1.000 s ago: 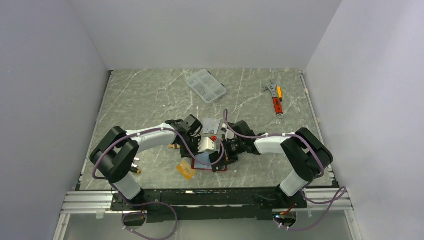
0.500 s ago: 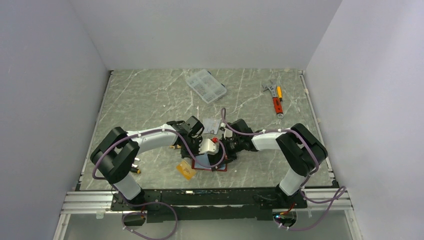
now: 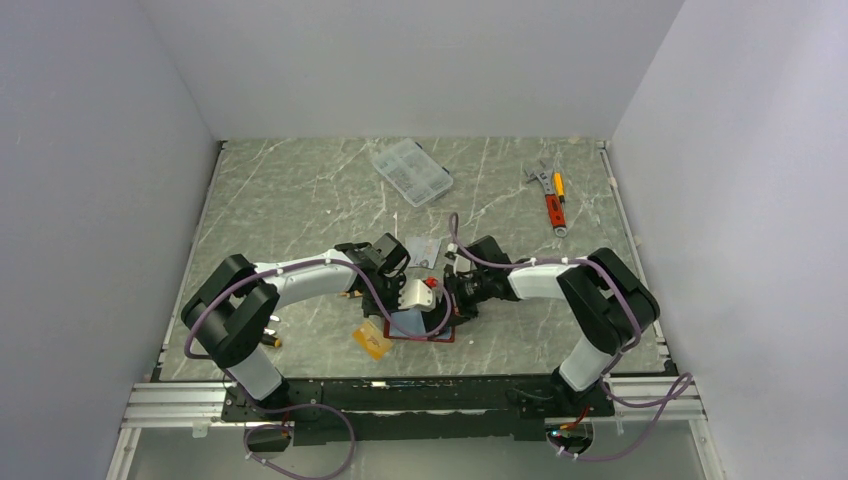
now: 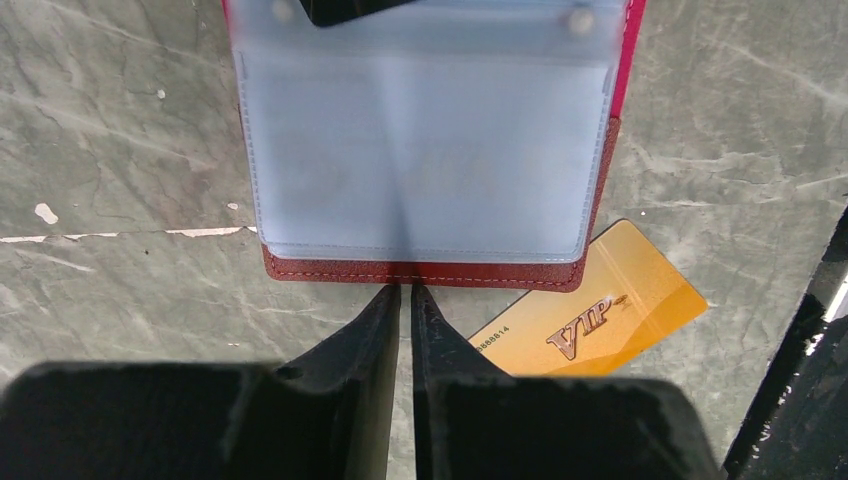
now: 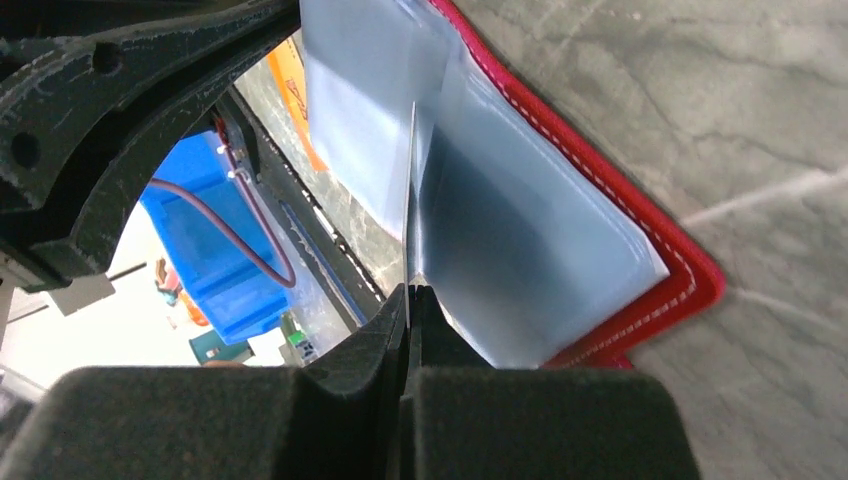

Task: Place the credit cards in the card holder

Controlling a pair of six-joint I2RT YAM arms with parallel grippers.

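Observation:
The red card holder [image 4: 420,272] lies open near the table's front, its light blue plastic sleeves up; it also shows in the top view [image 3: 440,337] and the right wrist view [image 5: 680,285]. My left gripper [image 4: 405,292] is shut, its tips at the holder's near red edge. My right gripper [image 5: 410,292] is shut on a thin sheet seen edge-on, apparently one sleeve leaf, lifted off the holder. An orange-gold VIP card [image 4: 600,315] lies partly under the holder's corner, and shows in the top view [image 3: 371,341]. A silver-grey card [image 3: 424,247] lies behind the grippers.
A clear compartment box [image 3: 411,171] sits at the back middle. A wrench and a yellow-orange tool [image 3: 551,196] lie at the back right. The black front rail [image 3: 400,385] runs close in front of the gold card. A blue bin [image 5: 205,250] shows beyond the table edge.
Both grippers stay at the card holder. The right arm has shifted slightly. The cards have not moved.

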